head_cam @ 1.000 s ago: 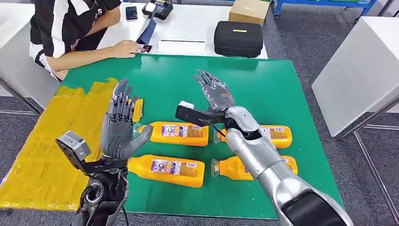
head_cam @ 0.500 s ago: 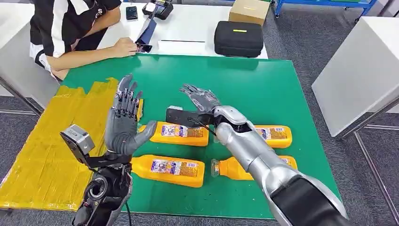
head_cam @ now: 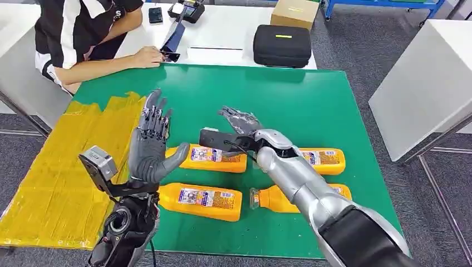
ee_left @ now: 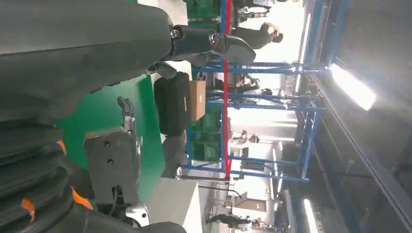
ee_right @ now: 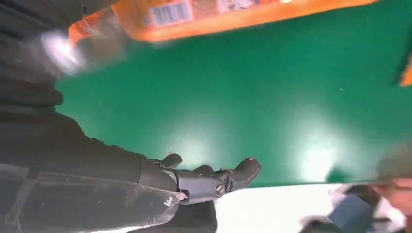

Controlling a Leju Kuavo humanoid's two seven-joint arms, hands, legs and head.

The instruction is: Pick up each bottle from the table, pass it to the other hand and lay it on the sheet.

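Head view showed four orange bottles lying on their sides on the green mat (head_cam: 334, 105), long axes running three to nine o'clock, caps toward nine. The far-left bottle (head_cam: 209, 158) lay nearest both hands; the near-left bottle (head_cam: 200, 201), far-right bottle (head_cam: 323, 159) and near-right bottle (head_cam: 278, 200) completed the block, the right pair partly hidden by the right forearm. None was on the yellow sheet (head_cam: 61, 167), which lay at nine o'clock from the bottles, over the mat's left edge.

The right hand (head_cam: 240, 120) hovered just past the far-left bottle's base end, at twelve o'clock from it, fingers spread and holding nothing, apparently clear of it. The left hand (head_cam: 151, 143) stood upright at that bottle's cap end, at nine o'clock, palm facing the bottle, fingers extended and empty; whether its thumb touched the cap I could not tell.

By my reading, the right hand was the one placed to come down across the bottle's axis, with the left waiting to receive. A person (head_cam: 78, 33) sat at the white table (head_cam: 234, 33) beyond the mat.
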